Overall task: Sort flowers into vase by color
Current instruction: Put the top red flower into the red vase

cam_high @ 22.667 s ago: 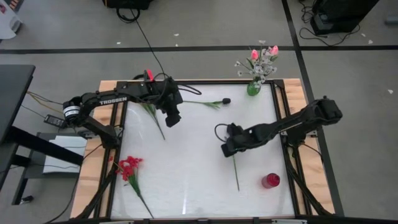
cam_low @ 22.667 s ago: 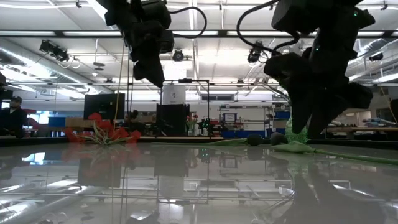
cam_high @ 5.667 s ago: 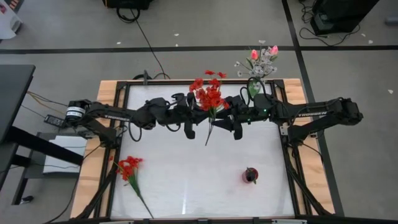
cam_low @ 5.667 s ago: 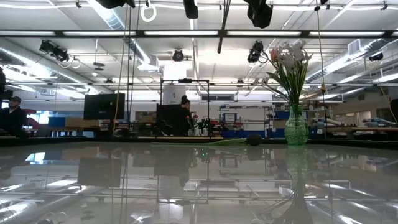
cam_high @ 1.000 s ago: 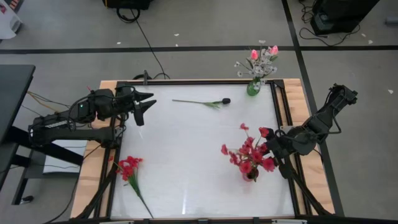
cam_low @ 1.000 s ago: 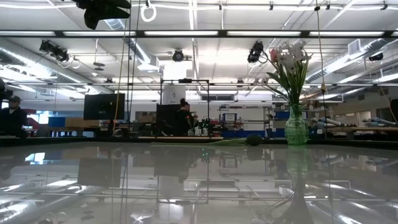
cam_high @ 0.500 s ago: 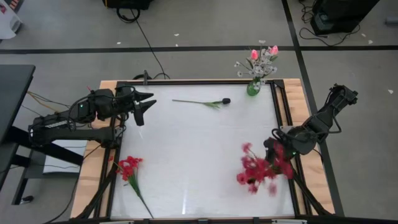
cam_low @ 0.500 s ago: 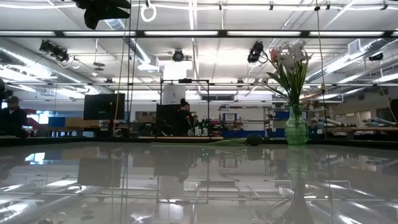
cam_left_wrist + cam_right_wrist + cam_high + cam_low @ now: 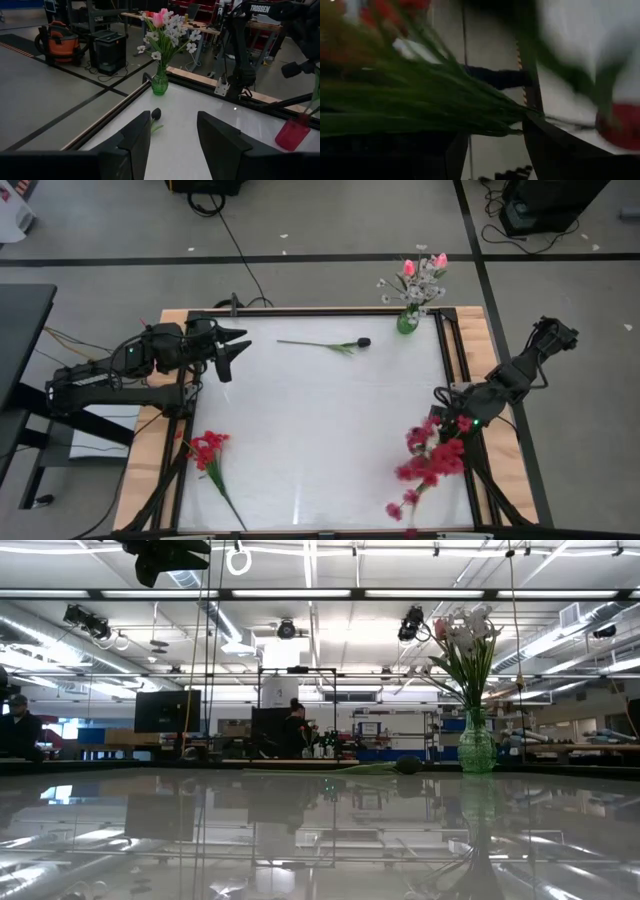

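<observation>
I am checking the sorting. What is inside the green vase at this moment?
The green vase holds pink tulip buds and white sprays, all standing upright. Their stem ends are hidden behind the tinted glass, so I cannot tell whether there is water.

Pink and white flowers [image 9: 432,458], green vase [image 9: 407,323]

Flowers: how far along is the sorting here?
Done: pink and white flowers stand in the green vase. In hand: a red bunch beside the right end effector, stems across its open fingers; seating in the red vase unclear. Remaining: dark bud stem and red cluster lie on the table. Left end effector waits open.
</observation>
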`<control>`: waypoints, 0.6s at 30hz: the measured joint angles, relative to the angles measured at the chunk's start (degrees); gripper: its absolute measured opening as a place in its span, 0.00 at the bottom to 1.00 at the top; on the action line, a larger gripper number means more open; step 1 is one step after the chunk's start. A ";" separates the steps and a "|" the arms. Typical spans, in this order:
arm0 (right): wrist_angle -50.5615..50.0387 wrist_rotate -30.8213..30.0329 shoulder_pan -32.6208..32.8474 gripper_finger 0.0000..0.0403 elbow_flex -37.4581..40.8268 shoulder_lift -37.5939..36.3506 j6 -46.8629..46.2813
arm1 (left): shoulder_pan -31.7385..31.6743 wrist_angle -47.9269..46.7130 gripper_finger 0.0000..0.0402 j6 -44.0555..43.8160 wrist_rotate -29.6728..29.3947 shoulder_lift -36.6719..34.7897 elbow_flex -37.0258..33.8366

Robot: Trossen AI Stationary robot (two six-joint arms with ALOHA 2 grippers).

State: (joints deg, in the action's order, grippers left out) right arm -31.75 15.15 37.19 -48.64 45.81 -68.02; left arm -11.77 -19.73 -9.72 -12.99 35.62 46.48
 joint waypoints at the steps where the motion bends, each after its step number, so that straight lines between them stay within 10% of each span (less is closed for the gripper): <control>1: 0.50 -0.32 -0.27 0.48 0.00 -0.44 -0.01 | 0.00 0.00 0.41 0.01 0.01 0.00 0.00; 18: -3.63 -1.42 5.71 0.48 -0.04 -3.18 7.94 | 0.00 -0.02 0.41 0.00 0.00 0.00 0.00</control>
State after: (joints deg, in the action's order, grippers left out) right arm -35.38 13.73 42.91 -48.69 42.63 -60.08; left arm -11.77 -19.74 -9.72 -12.99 35.61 46.48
